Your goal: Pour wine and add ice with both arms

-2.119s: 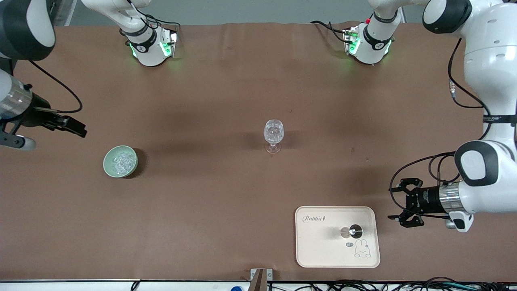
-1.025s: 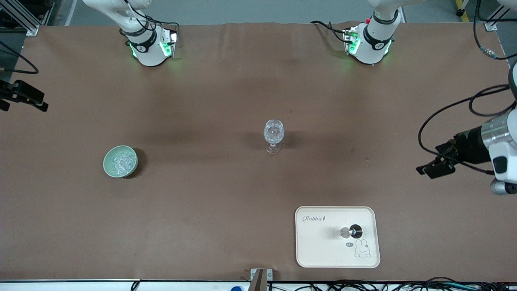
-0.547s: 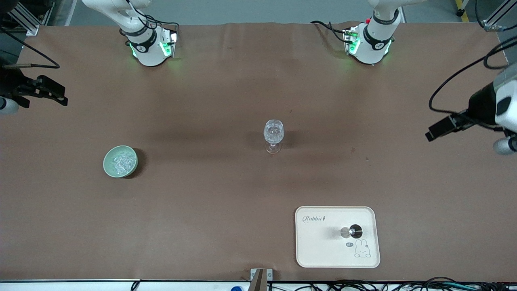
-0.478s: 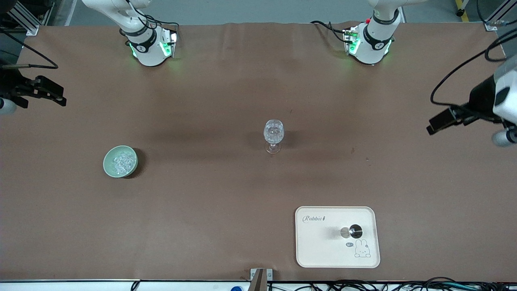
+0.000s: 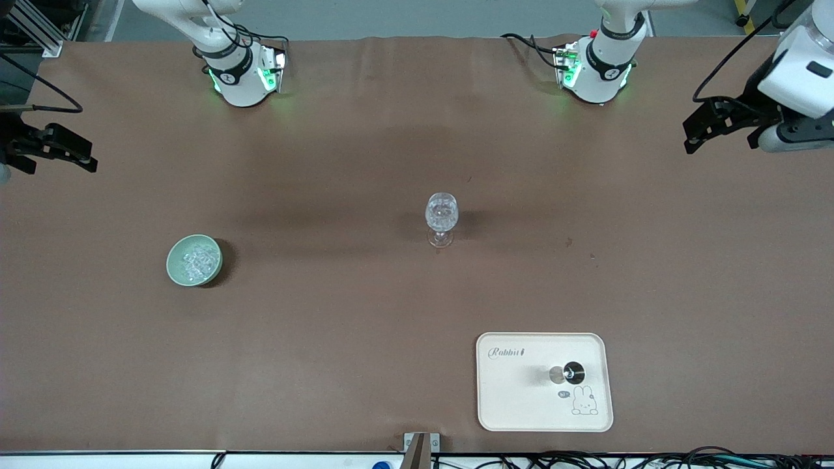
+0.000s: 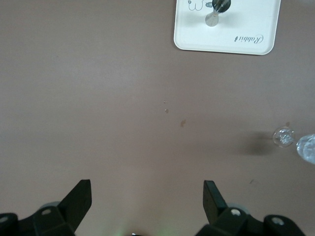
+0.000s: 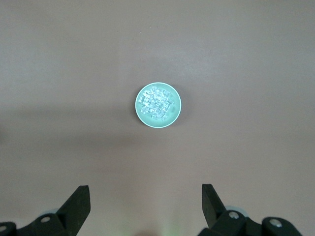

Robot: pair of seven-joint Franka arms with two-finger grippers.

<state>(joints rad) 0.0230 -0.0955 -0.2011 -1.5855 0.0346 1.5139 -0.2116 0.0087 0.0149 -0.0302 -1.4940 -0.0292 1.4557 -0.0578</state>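
A wide brown bench (image 5: 365,312) fills the scene, with two white robot arms based along its far edge. Both arms are drawn back high toward the ends of the bench, each waiting with nothing held.

The left pincer (image 5: 698,133) hangs over the left arm's end of the bench, its fingers spread wide apart in the left wrist view. The right pincer (image 5: 65,151) hangs over the right arm's end, and its fingers are likewise spread wide and empty in the right wrist view.

A cream tray (image 5: 515,407) with a rabbit drawing lies near the front camera, toward the left arm's end. On it stands a small footed cup with a dark round top, seen from above. A pale green bowl (image 5: 174,270) sits toward the right arm's end, and the ice (image 5: 195,258) lies heaped in it as small clear chunks. A stemmed glass (image 5: 441,215) stands upright near the middle of the bench, well apart from both; some clear glinting content shows in its bowl, but what it is cannot be told.

Risks, as a judgement: the glass looks tall and narrow-footed, so a brush from either arm could topple it. Ice chunks are small and slick and may slip from the fingers. If both arms reach for the glass together, they could collide.
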